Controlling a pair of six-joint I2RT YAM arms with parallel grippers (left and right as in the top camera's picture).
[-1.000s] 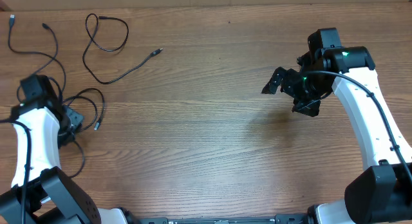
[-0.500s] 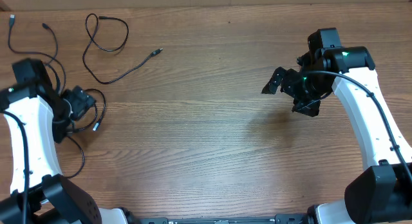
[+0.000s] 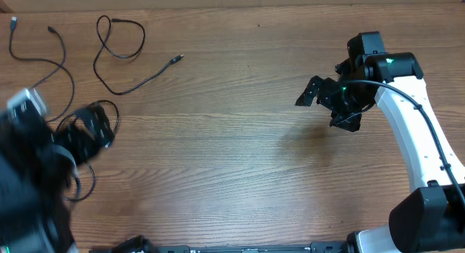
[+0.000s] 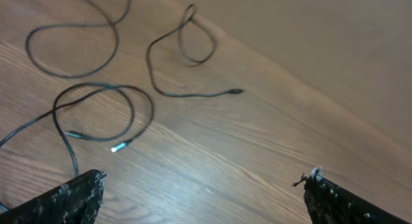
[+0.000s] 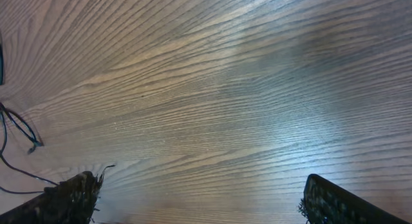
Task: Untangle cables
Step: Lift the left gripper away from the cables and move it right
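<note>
Shows the left fingers (image 4: 64,199) spread wide in the left wrist view, gripping nothing, only bare bench (image 4: 270,153) between them. Places just ahead of them a looped cable (image 4: 152,111) with a bright tip, lying flat on the wood. Finds beyond it a second cable (image 4: 193,95) with a small loop and a dark plug end, and a third cable (image 4: 71,76) curving off at the upper left; touches none of the three. Catches the left arm (image 3: 29,187) from overhead as a dark motion blur at the lower left, swung up from where it stood half a second ago; cannot pick the fingers out of that blur. Leaves the two far cables lying just as they lay a second ago, near the bench's far left corner. Shows the right fingers (image 5: 67,197) likewise wide apart and empty in the right wrist view, over plain wood, well apart from all the cables. Keeps the right arm (image 3: 407,115) on the right side of the bench in the same pose as in both earlier pictures, with no shift to see
</note>
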